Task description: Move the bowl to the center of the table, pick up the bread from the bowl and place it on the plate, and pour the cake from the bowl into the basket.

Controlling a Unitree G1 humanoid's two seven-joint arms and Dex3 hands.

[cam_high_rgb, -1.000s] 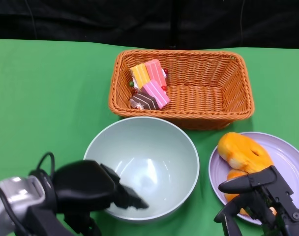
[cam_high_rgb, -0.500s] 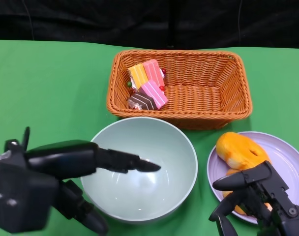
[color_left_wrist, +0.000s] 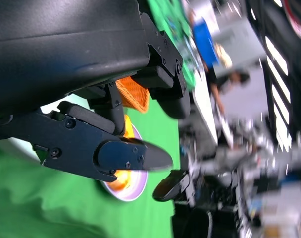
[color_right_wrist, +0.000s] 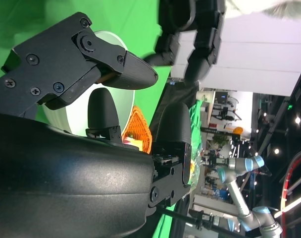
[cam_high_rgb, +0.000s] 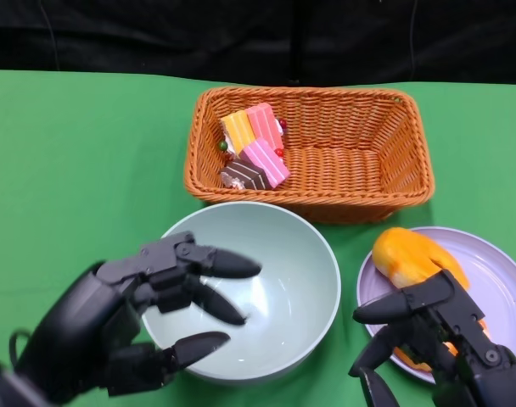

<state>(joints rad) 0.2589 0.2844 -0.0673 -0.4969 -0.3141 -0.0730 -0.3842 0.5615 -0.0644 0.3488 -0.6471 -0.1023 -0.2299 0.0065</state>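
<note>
A pale green bowl (cam_high_rgb: 266, 263) stands empty at the table's middle front. Several cake slices (cam_high_rgb: 251, 148), pink, yellow and brown, lie in the left end of the wicker basket (cam_high_rgb: 360, 161) behind it. The orange bread (cam_high_rgb: 411, 254) lies on the lilac plate (cam_high_rgb: 500, 271) at the right. My left hand (cam_high_rgb: 114, 326) hovers at the bowl's near left rim with its fingers spread and nothing in them. My right hand (cam_high_rgb: 445, 348) hangs over the plate's near edge, fingers apart and empty. The right wrist view shows the bowl (color_right_wrist: 118, 82) and the basket (color_right_wrist: 140, 131) past my fingers.
Green cloth (cam_high_rgb: 80, 161) covers the table, with a black backdrop behind it. The left wrist view shows the plate (color_left_wrist: 125, 181) and the basket (color_left_wrist: 133, 94) past my fingers.
My left hand has lifted from the bowl's near rim and partly closed its fingers. The bowl stays put. My right hand has barely moved.
</note>
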